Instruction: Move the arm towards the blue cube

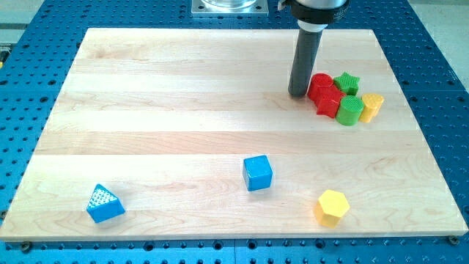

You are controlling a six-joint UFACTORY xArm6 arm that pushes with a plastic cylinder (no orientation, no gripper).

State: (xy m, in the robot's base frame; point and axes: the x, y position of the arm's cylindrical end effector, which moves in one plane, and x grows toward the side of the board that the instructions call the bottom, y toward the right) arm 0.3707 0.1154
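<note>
The blue cube (257,173) sits on the wooden board (161,110) below the middle, toward the view's bottom. My tip (297,94) is at the end of the dark rod at the view's upper right, far above and right of the blue cube. It stands just left of a red block (320,83), close to touching it.
A cluster lies right of the tip: a second red block (328,102), a green star (347,83), a green cylinder (350,111) and a yellow block (371,106). A yellow hexagon (332,207) sits at bottom right. A blue triangular block (105,204) sits at bottom left.
</note>
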